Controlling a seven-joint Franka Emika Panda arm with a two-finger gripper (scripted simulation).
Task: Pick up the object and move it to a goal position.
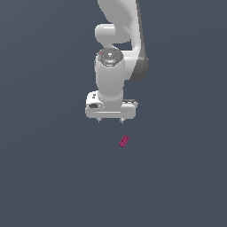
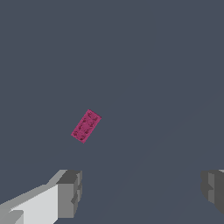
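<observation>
Plain dark grey floor, nothing else on it. Brick (image 1: 124,141) lies flat, skewed, clear of the gripper (image 1: 110,120), off toward the exterior view's right. Jaws spread wide, empty, brick not between them. Probably pre-grasp hover; height is hard to judge. Wrist likely needs yaw to match the skew.

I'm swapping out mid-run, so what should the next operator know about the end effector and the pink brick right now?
End effector: open, empty, fingers spread wide in the wrist view.
Pink brick: lying flat on the grey floor, studs up, set at an angle. It is apart from the fingers, offset toward the exterior view's right of the end effector.
Done: nothing grasped yet.
Left: line up over the brick, turn to match its angle, descend, close, lift, carry to the goal. No goal marker is visible.
</observation>
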